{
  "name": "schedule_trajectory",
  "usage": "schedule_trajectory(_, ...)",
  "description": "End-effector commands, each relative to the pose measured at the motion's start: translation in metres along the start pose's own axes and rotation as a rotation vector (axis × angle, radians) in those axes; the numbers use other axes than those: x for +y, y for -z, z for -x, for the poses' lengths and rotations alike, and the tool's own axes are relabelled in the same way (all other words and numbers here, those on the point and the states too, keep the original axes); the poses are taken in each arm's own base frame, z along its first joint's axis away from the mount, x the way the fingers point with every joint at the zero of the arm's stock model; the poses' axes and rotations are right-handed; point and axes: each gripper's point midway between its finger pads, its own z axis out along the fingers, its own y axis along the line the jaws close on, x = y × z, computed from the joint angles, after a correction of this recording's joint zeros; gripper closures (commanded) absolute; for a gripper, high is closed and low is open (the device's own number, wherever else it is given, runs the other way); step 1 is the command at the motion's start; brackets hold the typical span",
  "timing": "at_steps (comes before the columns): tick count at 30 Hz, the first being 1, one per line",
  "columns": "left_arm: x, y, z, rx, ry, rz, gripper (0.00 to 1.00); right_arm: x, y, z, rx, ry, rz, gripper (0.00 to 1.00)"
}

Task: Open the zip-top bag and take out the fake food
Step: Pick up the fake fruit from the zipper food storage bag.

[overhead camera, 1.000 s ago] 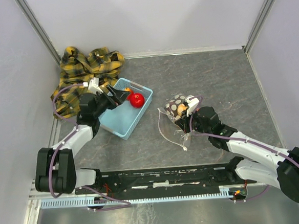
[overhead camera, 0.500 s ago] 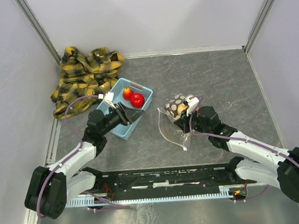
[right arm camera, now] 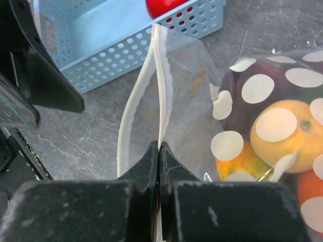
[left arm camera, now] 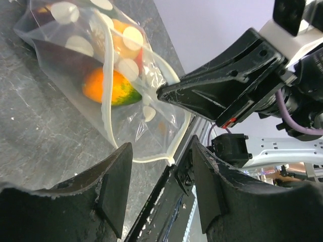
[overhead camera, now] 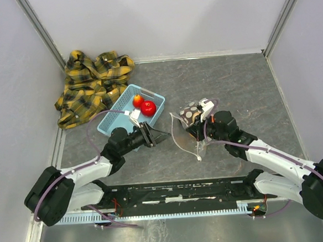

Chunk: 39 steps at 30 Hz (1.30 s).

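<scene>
Right gripper [right arm camera: 158, 151] is pinched fully closed on the bag's [right arm camera: 202, 126] white zip strip [right arm camera: 160, 85], with the strip running straight up out of its fingertips. The dotted body of the bag sits just to the right of them in the wrist view. Fruits [right arm camera: 282, 136] are inside the bag, yellow-orange, orange and dark ones, pressed against the plastic beside the fingers. In the top view the right gripper [overhead camera: 195, 133] holds the bag [overhead camera: 185, 125] on the table [overhead camera: 231, 83], with the bulging end beyond the fingers. Left gripper [overhead camera: 163, 136] points at the bag from the other side, near its open edge. Its jaws are partly open, not wide, with nothing clamped. In the left wrist view, the left gripper [left arm camera: 161, 176] has a corner of the zip strip [left arm camera: 107, 101] just ahead of the gap between its fingers. I cannot tell if it touches them. An orange-green fruit [left arm camera: 108, 88] shows through the bag [left arm camera: 75, 55] further ahead. Blue basket [overhead camera: 112, 124] is behind the left gripper and holds a red fruit [overhead camera: 148, 107] and an orange fruit [overhead camera: 138, 99]. Plaid cloth [overhead camera: 89, 84] lies beyond the basket.
</scene>
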Motion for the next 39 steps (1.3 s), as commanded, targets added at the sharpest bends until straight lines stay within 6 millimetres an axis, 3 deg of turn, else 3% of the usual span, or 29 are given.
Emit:
schedule_trajectory(1,-0.027,-0.014,0.013,-0.049,-0.013,-0.075,0.43,0.018,0.003,0.039,-0.083,0.007,0.059,0.98)
schedule_trajectory(15,-0.036,-0.041,-0.008,0.000,0.004,-0.105,0.44,0.032,-0.001,0.051,-0.081,-0.011,0.114,0.98)
schedule_trajectory(29,-0.001,-0.057,-0.033,0.038,0.040,0.019,0.42,0.047,-0.003,0.058,-0.086,-0.008,0.158,0.98)
schedule_trajectory(39,0.010,-0.065,-0.039,0.050,0.049,0.051,0.40,0.066,-0.007,0.068,-0.099,0.015,0.203,0.98)
